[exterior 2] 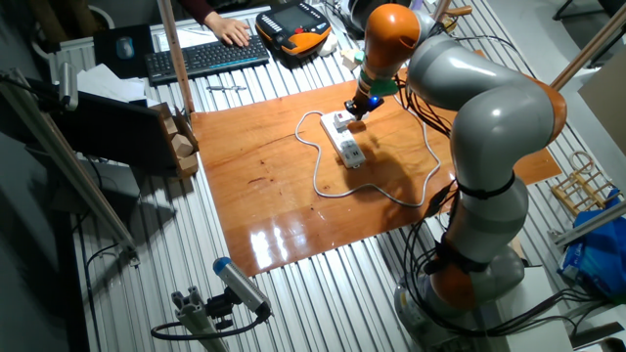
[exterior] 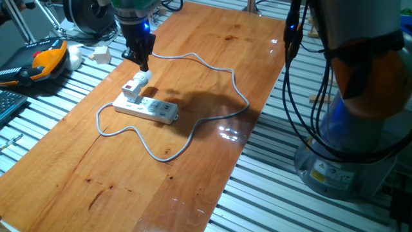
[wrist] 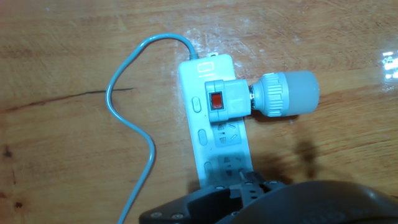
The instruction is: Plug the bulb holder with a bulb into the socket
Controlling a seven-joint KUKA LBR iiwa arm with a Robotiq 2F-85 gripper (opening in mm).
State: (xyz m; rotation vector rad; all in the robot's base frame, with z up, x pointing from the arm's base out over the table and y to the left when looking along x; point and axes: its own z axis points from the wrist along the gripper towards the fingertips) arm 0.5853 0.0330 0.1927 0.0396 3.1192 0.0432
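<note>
The socket (exterior: 146, 108) lay flat on the wooden table (exterior: 193, 167), nearer the far edge than the near one in one fixed view, with its pale grey cable (exterior: 235, 87) looping widely across the wood around it. The bulb holder (exterior: 131, 89) stood on the strip at the end where the cable enters, its red mark facing upward in the hand view (wrist: 217, 101). It appeared seated on the strip, though how deep the pins sat could not be judged. The bulb (wrist: 289, 94) stuck out sideways from the holder, past the long edge of the strip and over bare wood.

The hand (exterior: 143, 63) hung just above and beside the bulb holder, with a blue light glowing on the body above it. In that fixed view the dark fingertips stood close together over the bulb end, with no object between them; whether they touched the bulb could not be told. In the hand view only a dark part of the hand (wrist: 252, 183) showed at the bottom edge, over the lower outlets of the strip, clear of the holder. So the hand held nothing, and its fingers looked narrowly spaced.

In the other fixed view the grey and orange arm (exterior 2: 469, 93) reached over the table from the near right corner toward the strip (exterior 2: 348, 147). A small whitish cube (exterior: 100, 54) sat off the table beyond the middle of its far edge.
</note>
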